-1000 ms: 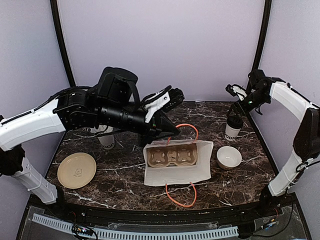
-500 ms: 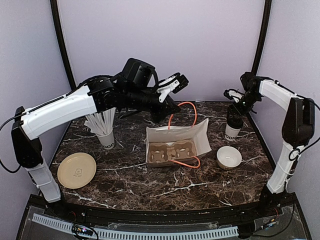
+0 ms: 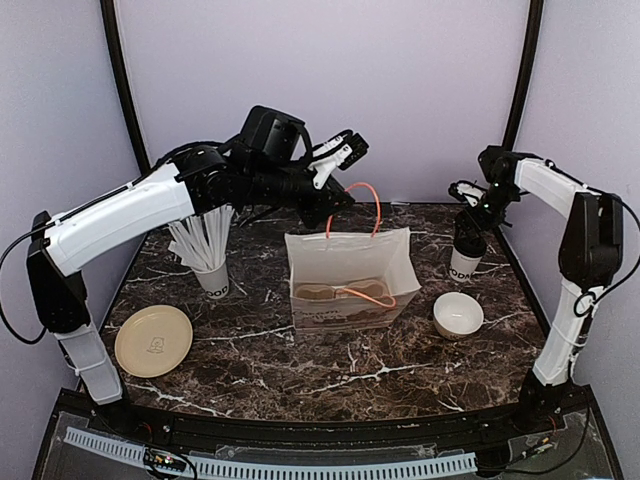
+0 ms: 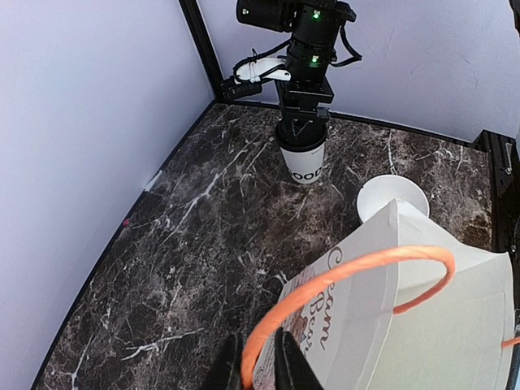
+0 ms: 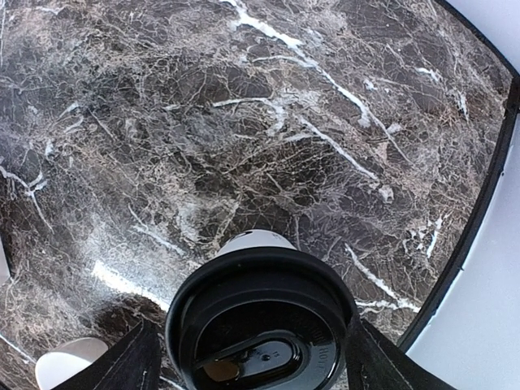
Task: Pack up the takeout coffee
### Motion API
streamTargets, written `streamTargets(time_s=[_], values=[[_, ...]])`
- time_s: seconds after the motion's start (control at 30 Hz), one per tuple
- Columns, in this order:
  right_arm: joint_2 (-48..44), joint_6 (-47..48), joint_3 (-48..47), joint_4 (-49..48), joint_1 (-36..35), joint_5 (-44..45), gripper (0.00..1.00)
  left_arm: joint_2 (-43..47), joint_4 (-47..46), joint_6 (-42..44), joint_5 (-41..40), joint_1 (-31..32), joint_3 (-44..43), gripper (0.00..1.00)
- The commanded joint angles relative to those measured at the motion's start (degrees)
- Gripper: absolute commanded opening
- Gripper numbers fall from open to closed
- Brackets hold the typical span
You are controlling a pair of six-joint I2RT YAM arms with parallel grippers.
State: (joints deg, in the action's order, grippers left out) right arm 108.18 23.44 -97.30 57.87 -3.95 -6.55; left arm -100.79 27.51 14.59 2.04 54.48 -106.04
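The takeout coffee (image 3: 465,262), a white cup with black lettering, stands at the back right of the marble table; it also shows in the left wrist view (image 4: 303,162). Its black lid (image 5: 264,325) is on the cup. My right gripper (image 3: 470,228) sits over the cup top, its jaws (image 5: 250,337) straddling the lid closely, a sliver of gap on the left side. My left gripper (image 3: 335,210) is shut on the orange handle (image 4: 341,272) of a white paper bag (image 3: 350,270), holding it upright. A brown cup carrier (image 3: 345,293) shows inside the bag.
A low white bowl (image 3: 458,314) sits just right of the bag. A white cup full of straws (image 3: 212,272) stands at the left, a tan plate (image 3: 153,340) in front of it. Black frame posts rise at the back corners.
The left gripper lifted the orange handle, and the bag went from lying flat to standing upright. The right gripper came down onto the coffee cup's lid.
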Motion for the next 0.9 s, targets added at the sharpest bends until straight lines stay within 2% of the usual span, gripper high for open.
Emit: streamTargets(time_s=[0.0,0.27,0.87], values=[[2.2,-0.6,-3.1,3.0,0.7,0.5,0.78,-0.2,0.2,0.3,0.1,-0.4,-1.6,0.19],[3.8,-0.5,-4.7,6.3,1.0,0.5,0.74,-0.1,0.1,0.1,-0.9,-0.7,-1.6,0.23],[5.4,1.6,-4.9,10.5,1.0,2.6,0.77,0.3,0.3,0.2,0.0,-0.8,-1.3,0.24]])
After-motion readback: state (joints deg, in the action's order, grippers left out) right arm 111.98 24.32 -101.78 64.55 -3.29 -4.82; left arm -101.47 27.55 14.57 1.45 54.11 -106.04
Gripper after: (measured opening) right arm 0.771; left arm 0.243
